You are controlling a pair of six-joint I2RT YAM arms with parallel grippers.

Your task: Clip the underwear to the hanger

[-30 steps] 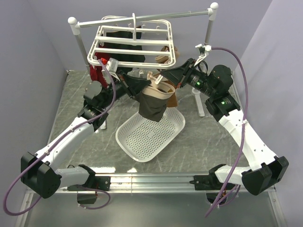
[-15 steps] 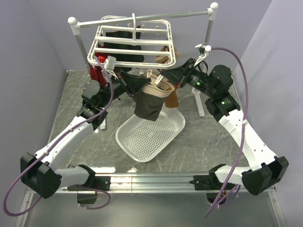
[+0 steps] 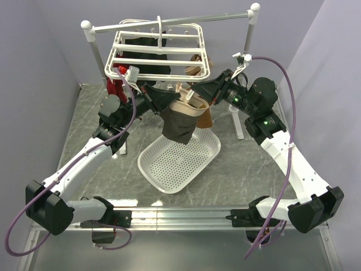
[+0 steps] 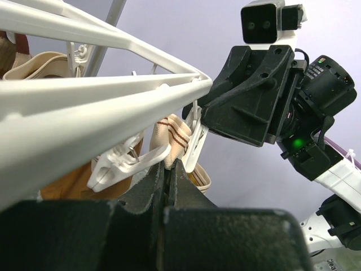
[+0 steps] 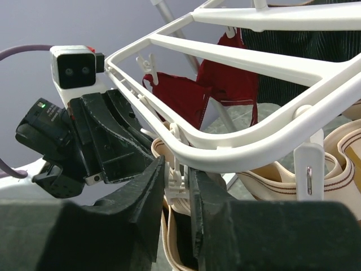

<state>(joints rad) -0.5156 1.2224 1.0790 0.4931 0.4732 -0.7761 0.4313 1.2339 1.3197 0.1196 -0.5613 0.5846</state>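
Shifted slightly rightward under the hanger's (image 3: 158, 77) front rail, the underwear (image 3: 180, 125) hangs pinched at its waistband by the left fingers (image 4: 151, 186); the right fingers (image 5: 148, 192), narrowly parted, straddle the clip (image 5: 176, 172) just above it.

A robot lab cell: plain lilac walls (image 3: 34, 68) box in a marbled tabletop (image 3: 242, 169) edged by an aluminium rail (image 3: 180, 215).

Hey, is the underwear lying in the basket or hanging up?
Hanging. The underwear dangles by its waistband below the hanger, above the basket, not in it. Whether it is clipped, cannot tell.
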